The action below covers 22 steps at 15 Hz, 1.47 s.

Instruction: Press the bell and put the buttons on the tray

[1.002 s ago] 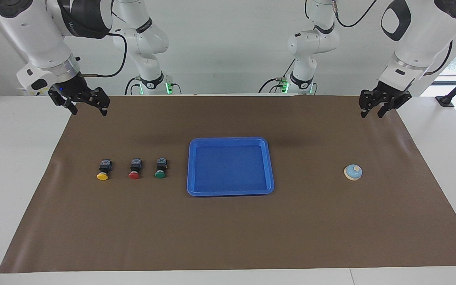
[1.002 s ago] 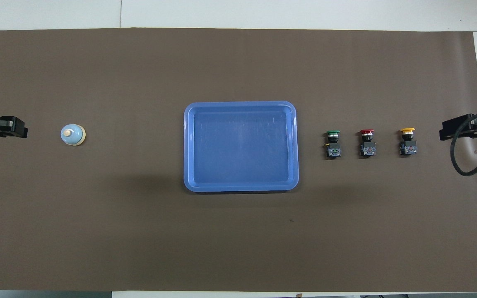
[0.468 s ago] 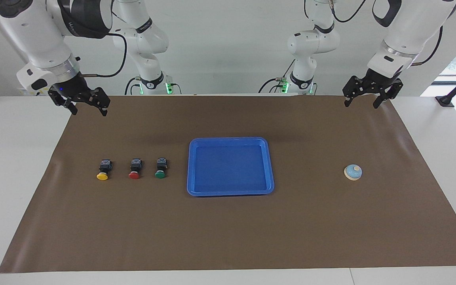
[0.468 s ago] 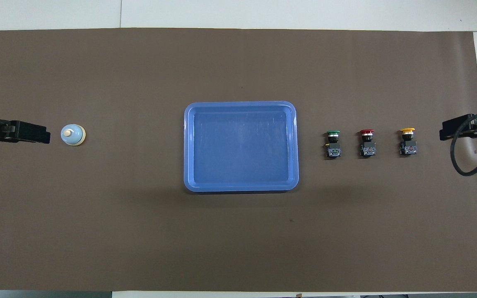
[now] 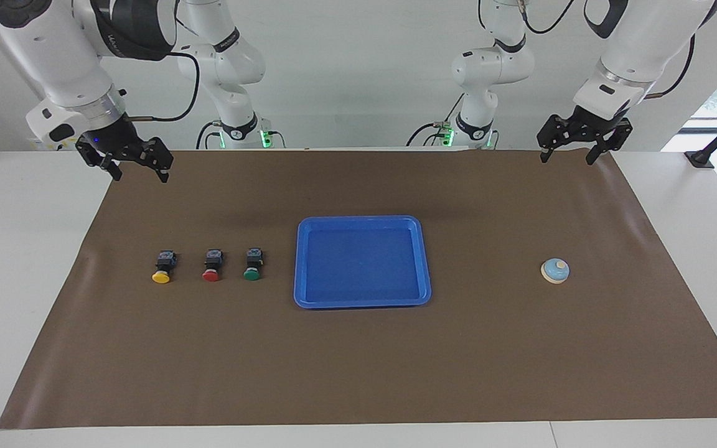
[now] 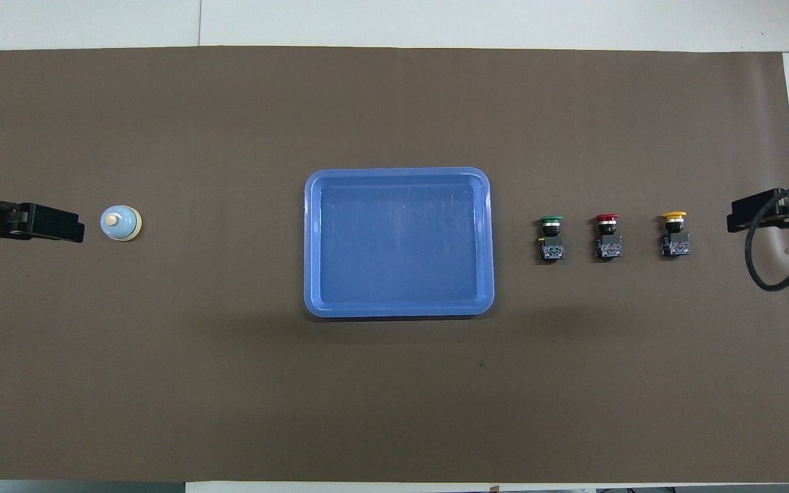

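The light-blue bell sits on the brown mat toward the left arm's end of the table. The blue tray lies in the middle with nothing in it. Three buttons lie in a row toward the right arm's end: green nearest the tray, then red, then yellow. My left gripper hangs open, raised in the air at the left arm's end, apart from the bell. My right gripper waits open, raised over the mat's edge.
A brown mat covers most of the white table. A black cable loops from the right wrist.
My left gripper has risen, swung toward the middle of the table and spread its fingers wide. In the overhead view it now reaches closer to the bell. The right arm has not moved.
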Each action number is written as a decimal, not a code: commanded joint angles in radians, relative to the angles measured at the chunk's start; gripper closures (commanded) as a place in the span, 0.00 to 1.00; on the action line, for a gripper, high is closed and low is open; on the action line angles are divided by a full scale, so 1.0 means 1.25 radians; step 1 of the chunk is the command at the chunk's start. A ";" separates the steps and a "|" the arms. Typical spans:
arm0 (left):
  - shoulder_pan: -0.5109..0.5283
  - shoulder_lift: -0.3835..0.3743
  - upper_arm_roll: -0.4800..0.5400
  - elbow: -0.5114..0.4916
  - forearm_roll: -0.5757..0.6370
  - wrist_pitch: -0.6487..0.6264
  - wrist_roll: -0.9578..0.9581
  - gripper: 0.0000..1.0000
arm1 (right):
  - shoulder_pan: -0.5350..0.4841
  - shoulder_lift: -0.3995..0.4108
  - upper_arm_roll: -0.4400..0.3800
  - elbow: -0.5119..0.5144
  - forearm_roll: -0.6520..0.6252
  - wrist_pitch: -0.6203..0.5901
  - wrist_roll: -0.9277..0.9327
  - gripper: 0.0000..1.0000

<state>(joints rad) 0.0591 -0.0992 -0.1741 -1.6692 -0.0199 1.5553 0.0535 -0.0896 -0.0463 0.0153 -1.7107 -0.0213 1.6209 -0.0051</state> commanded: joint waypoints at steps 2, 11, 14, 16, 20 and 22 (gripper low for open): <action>-0.072 0.019 0.047 0.025 0.016 -0.017 -0.007 0.00 | -0.006 -0.021 0.004 -0.021 0.002 0.000 0.000 0.00; -0.103 0.036 0.061 0.029 0.022 -0.034 -0.008 0.00 | -0.006 -0.021 0.004 -0.021 0.002 -0.001 0.000 0.00; -0.093 0.028 0.061 0.017 0.022 -0.024 -0.008 0.00 | -0.006 -0.021 0.004 -0.021 0.002 -0.001 0.000 0.00; -0.089 0.027 0.061 0.015 0.022 -0.032 -0.008 0.00 | -0.006 -0.021 0.004 -0.021 0.002 0.000 0.000 0.00; -0.088 0.027 0.062 0.015 0.022 -0.027 -0.008 0.00 | -0.006 -0.021 0.004 -0.021 0.002 -0.001 0.000 0.00; -0.088 0.027 0.061 0.015 0.022 -0.027 -0.007 0.00 | -0.006 -0.021 0.004 -0.021 0.002 -0.001 0.000 0.00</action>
<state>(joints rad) -0.0414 -0.0655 -0.1029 -1.6648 -0.0162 1.5397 0.0531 -0.0896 -0.0463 0.0153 -1.7107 -0.0213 1.6209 -0.0051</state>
